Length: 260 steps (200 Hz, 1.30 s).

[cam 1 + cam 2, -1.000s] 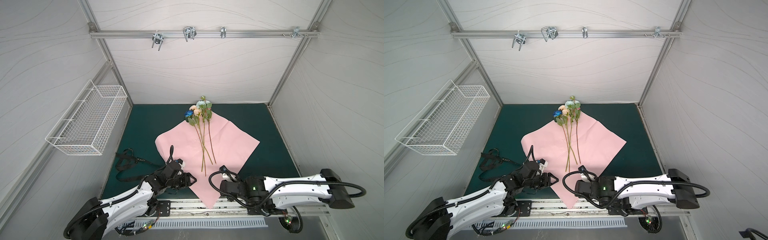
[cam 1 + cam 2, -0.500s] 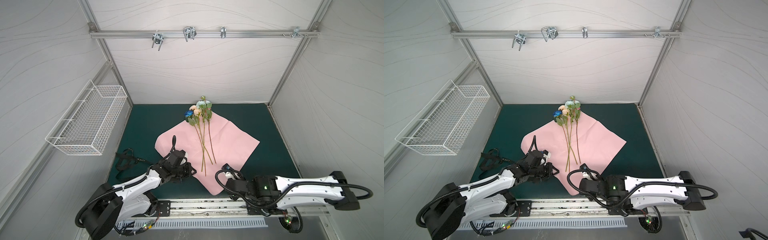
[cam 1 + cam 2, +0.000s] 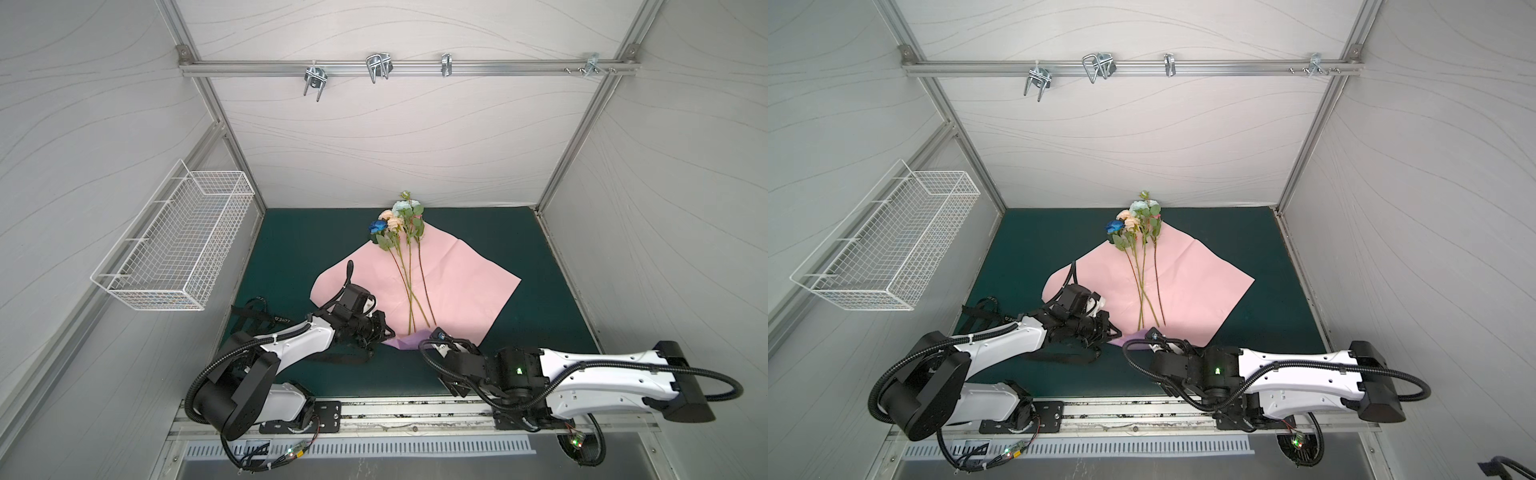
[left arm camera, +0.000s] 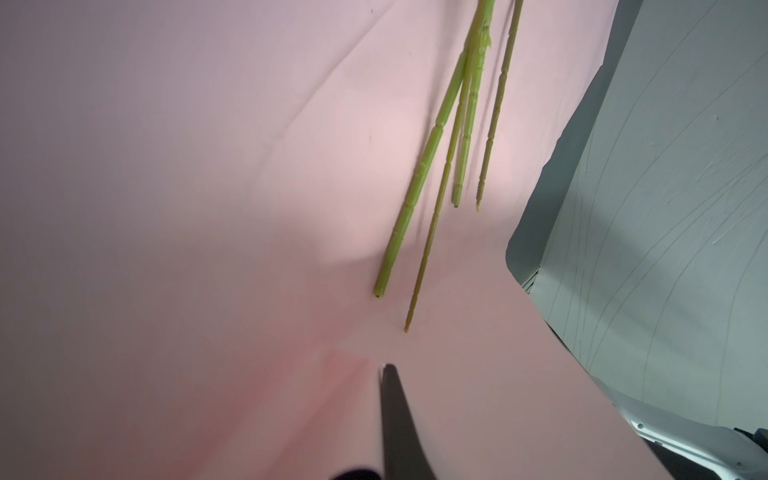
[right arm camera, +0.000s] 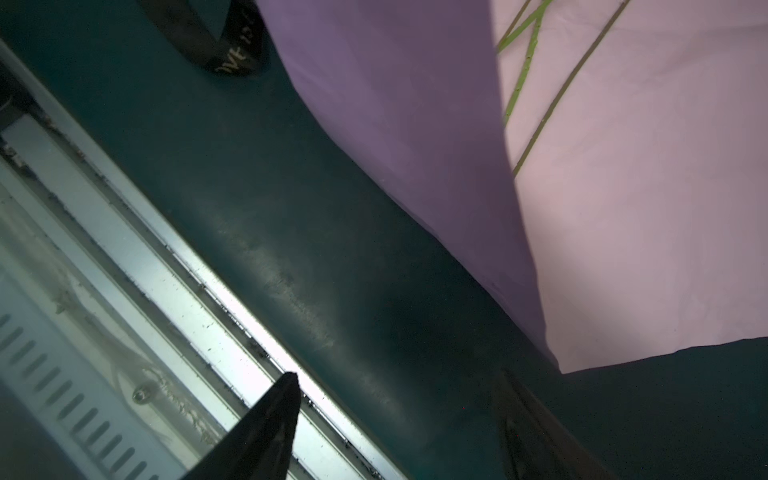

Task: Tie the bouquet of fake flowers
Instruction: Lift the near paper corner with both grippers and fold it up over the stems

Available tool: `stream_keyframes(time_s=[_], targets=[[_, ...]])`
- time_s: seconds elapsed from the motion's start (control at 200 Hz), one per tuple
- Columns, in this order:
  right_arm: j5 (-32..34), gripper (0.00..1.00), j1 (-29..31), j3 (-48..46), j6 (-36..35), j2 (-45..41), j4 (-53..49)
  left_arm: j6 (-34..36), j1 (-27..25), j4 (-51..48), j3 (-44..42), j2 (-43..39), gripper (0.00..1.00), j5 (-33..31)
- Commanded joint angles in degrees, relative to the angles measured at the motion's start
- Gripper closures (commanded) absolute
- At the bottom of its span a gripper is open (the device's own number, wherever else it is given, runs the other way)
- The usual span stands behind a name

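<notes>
left hand (image 3: 384,332) clenched on near corner of smooth pink/lilac paper sheet (image 3: 465,291). right hand (image 5: 397,376) released, empty. bouquet of fake flowers (image 3: 409,266), ribbed plastic stems, lies flat on the sheet. black ribbon (image 3: 266,316) reads "LOVE IS".

Two matching arms, each with glossy white shells along the long links and matte black housings at every joint. The left arm (image 3: 299,340) has a fat round black drum (image 3: 232,395) at the shoulder and a black base plate (image 3: 328,415) dotted with screws. The right arm (image 3: 602,374) shows a small green light (image 3: 518,369) on a black joint. Ribbed black hoses (image 3: 237,352) run alongside, one cinched with a white tie; the fingers (image 5: 266,424) are dark, tapered blades
</notes>
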Motion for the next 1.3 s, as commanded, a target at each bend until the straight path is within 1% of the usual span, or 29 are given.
stream_keyframes(time_s=[0.0, 0.185, 0.345, 0.4, 0.47, 0.535, 0.58, 0.65, 0.7, 0.74, 0.78, 0.84, 0.92, 0.995, 1.06, 1.15, 1.295], targets=[[-2.3, 0.28, -4.4, 0.1, -5.4, -0.6, 5.4, 1.5, 0.8, -0.8, 2.9, -0.3, 0.99, 1.7], [-5.8, 0.28, -10.0, 0.2, -9.8, -2.1, 8.6, 1.5, 0.9, -1.3, 2.8, -0.8, 0.99, 1.5], [-9.2, 0.27, -12.1, 0.1, -13.4, -2.0, 10.7, 0.7, 0.9, -0.7, 1.9, -1.0, 0.99, 1.3], [-10.9, 0.28, -12.7, -0.2, -14.6, -1.7, 12.0, 0.4, 0.9, -0.5, 1.5, -1.2, 0.99, 1.3], [-12.6, 0.31, -13.4, -0.6, -16.1, -0.6, 13.7, 0.3, 0.9, -0.6, 1.3, -1.6, 0.99, 1.3], [-14.0, 0.38, -14.6, -0.5, -17.5, 0.6, 15.1, 0.2, 0.9, -0.8, 1.2, -1.8, 0.98, 1.1], [-14.3, 0.45, -15.7, -0.1, -17.9, 1.8, 15.7, 0.2, 0.9, -1.2, 1.3, -1.9, 0.97, 1.1], [-15.9, 0.62, -18.2, 0.8, -18.9, 3.6, 16.7, 0.3, 0.9, -2.0, 1.4, -2.3, 0.94, 0.9], [-17.0, 0.78, -19.7, 1.7, -19.5, 5.2, 17.2, 0.1, 0.9, -2.5, 1.3, -3.0, 0.91, 0.5], [-17.5, 0.86, -20.9, 2.3, -20.0, 6.4, 17.5, 0.0, 0.9, -3.1, 1.2, -3.6, 0.88, 0.1], [-17.5, 0.89, -21.8, 3.2, -20.4, 7.7, 17.7, 0.2, 0.9, -4.1, 1.3, -4.5, 0.84, -0.6], [-18.3, 0.95, -23.1, 4.3, -21.3, 9.5, 18.1, 0.5, 1.0, -6.2, 1.6, -5.9, 0.77, -2.1], [-18.5, 0.96, -24.0, 5.5, -22.8, 11.5, 18.8, 1.2, 1.2, -9.5, 1.9, -7.8, 0.66, -4.3], [-19.0, 0.96, -24.9, 6.8, -24.0, 13.1, 19.5, 2.5, 1.3, -13.4, 2.5, -9.6, 0.60, -7.0], [-19.9, 0.96, -25.6, 8.0, -25.2, 14.3, 19.9, 4.4, 1.3, -17.4, 3.3, -11.3, 0.58, -9.8], [-21.0, 0.96, -26.6, 9.6, -26.9, 16.4, 20.1, 7.0, 1.3, -22.9, 4.8, -13.8, 0.58, -14.6], [-22.2, 0.96, -28.9, 11.8, -28.2, 20.5, 19.3, 12.9, 1.3, -27.0, 6.9, -18.4, 0.55, -19.4]])
